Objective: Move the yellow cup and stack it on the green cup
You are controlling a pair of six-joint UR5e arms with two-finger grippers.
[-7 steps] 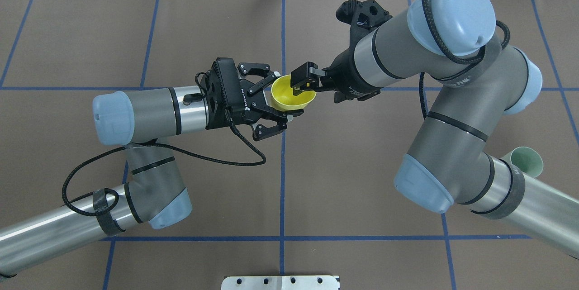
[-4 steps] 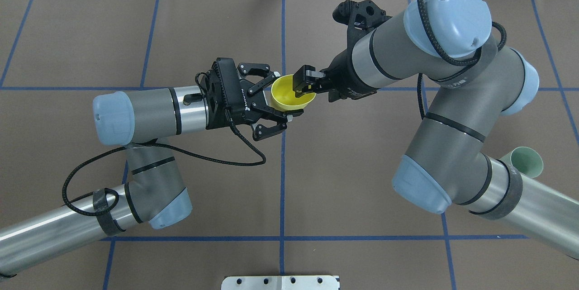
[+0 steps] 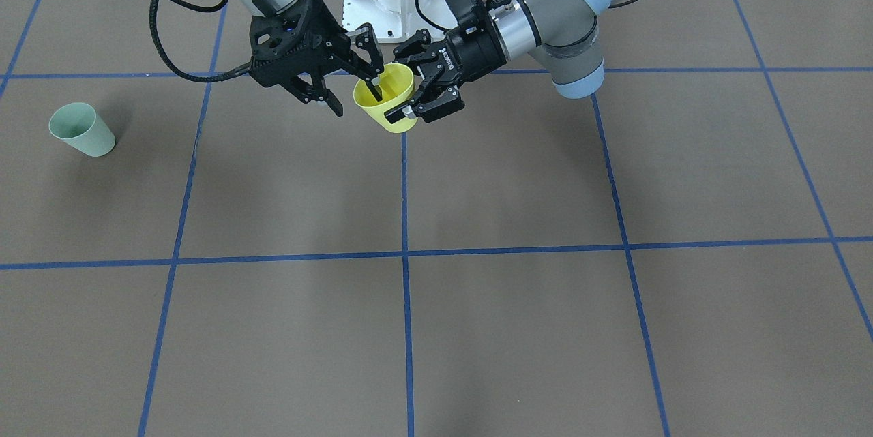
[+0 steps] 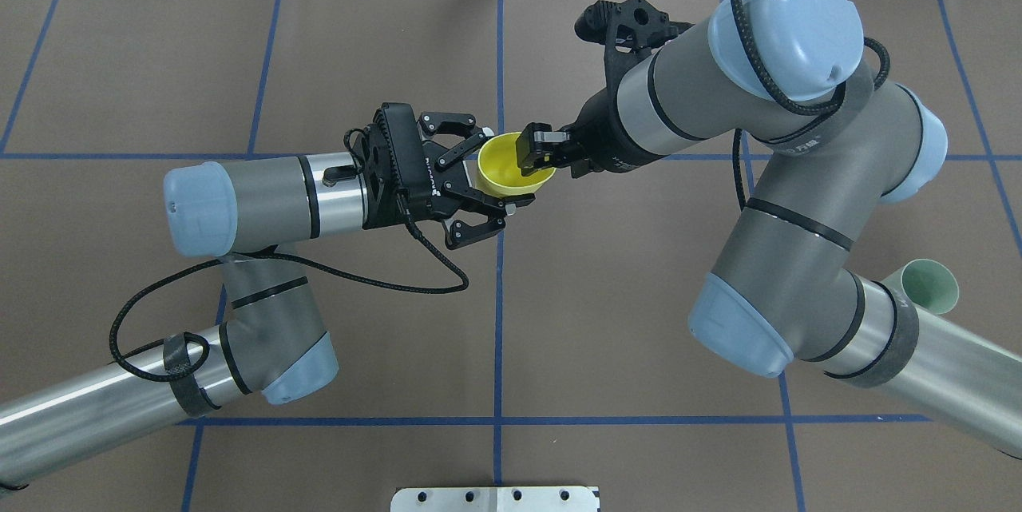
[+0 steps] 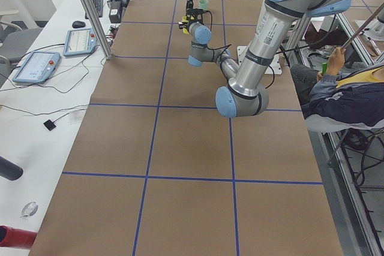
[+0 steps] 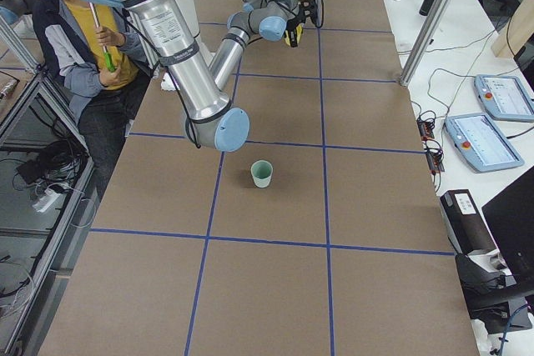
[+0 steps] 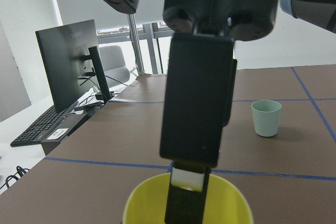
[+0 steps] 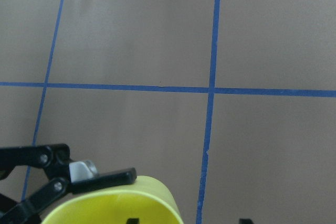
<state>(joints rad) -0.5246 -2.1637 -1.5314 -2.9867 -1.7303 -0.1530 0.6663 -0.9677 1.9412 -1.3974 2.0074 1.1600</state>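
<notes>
Mid-handover here: clenching yellow cup [image 3: 390, 101] in left gripper [image 4: 499, 173], straddling its wall with closing right gripper [image 3: 356, 99]. Probably needs pinching shut next.

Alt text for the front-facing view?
The left gripper holds the yellow cup by its sides while the open right gripper straddles its rim, one finger inside. The green cup stands upright near the view's left edge.

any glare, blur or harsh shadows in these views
Front-facing view: even light, only soft shadows on the mat, a faint one beside the green cup. Overhead view: a glare streak along the left arm metal tube. Left wrist view: the window is washed out white. Right wrist view: the yellow cup is blurred at the bottom edge.
</notes>
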